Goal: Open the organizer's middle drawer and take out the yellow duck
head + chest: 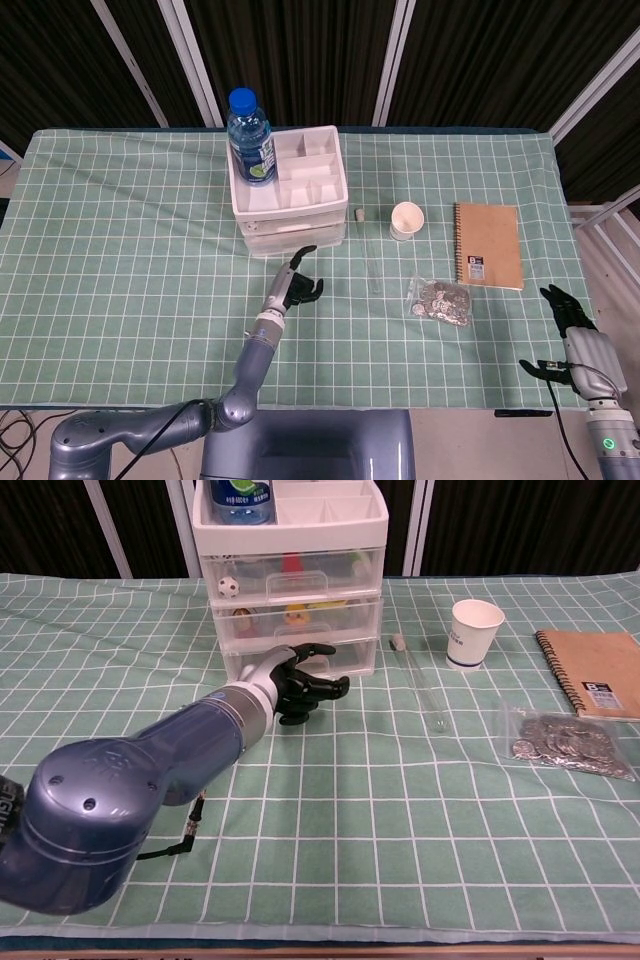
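Observation:
The white three-drawer organizer stands at the back of the table. The yellow duck shows through the clear front of the middle drawer. My left hand is just in front of the lower drawers. Its fingers are curled in, and one is raised toward the seam between the middle and bottom drawers. I cannot tell whether that fingertip is on a handle. My right hand hangs off the table's right front corner with fingers apart and nothing in it.
A blue-capped bottle stands in the organizer's top tray. To the right are a paper cup, a thin glass tube, a bag of coins and a brown notebook.

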Controlling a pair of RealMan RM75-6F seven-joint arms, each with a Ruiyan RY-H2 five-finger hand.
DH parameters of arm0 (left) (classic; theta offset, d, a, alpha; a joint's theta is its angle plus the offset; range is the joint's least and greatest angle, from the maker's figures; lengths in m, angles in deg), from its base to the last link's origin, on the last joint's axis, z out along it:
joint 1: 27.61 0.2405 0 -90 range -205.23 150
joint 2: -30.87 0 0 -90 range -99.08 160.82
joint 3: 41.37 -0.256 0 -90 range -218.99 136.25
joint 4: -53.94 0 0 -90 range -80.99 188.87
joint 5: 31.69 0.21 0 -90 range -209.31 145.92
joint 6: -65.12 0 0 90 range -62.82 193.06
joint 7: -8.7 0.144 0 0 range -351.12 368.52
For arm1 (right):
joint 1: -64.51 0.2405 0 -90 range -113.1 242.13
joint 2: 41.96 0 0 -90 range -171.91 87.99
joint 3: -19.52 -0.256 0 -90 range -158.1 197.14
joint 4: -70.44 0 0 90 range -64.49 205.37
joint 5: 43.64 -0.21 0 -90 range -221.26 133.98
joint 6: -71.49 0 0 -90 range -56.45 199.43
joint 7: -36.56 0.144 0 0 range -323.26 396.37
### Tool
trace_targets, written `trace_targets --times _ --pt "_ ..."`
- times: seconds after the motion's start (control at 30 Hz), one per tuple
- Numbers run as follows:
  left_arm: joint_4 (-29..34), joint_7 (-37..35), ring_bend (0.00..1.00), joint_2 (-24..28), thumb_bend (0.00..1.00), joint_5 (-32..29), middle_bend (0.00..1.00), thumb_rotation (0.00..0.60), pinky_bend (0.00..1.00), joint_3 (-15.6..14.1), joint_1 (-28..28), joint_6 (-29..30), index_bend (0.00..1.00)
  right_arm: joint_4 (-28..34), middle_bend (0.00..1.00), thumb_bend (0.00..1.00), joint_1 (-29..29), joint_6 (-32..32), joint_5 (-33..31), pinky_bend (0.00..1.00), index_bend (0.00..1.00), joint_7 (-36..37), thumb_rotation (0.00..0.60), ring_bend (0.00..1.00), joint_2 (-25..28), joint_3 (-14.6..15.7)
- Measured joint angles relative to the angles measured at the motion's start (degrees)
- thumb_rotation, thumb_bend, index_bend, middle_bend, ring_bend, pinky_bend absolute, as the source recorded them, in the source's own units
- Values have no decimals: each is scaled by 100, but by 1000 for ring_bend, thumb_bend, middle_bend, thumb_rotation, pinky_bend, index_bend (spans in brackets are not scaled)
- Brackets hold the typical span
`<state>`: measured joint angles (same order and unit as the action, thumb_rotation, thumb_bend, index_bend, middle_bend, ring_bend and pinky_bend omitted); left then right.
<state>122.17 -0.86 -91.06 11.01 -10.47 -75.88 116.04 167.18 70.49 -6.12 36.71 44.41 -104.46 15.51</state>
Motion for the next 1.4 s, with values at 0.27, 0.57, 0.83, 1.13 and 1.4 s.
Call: trace_targets --times 0.27,0.57,0.83,1.13,1.4 --pt "206 43 1000 71 475 205 989 600 1000 -230 166 126 141 3 0 77 -5 -6 2 229 0 -3 600 0 3 2" --pt "397 813 1000 314 472 980 988 600 1000 -865 275 607 150 2 0 77 -3 2 2 229 0 7 600 0 5 1" --pt "869 2321 1000 807 469 1238 992 600 1000 -1215 258 1043 149 -4 0 77 8 21 13 229 0 5 600 0 3 5" --pt "1555 3934 1000 1405 468 1401 993 600 1000 -1361 247 1765 151 -3 0 77 7 9 27 229 0 -9 600 0 0 8" --pt "1652 4350 1000 1542 467 1256 993 600 1000 -1292 226 1917 164 6 0 77 5 20 6 229 0 5 600 0 3 5"
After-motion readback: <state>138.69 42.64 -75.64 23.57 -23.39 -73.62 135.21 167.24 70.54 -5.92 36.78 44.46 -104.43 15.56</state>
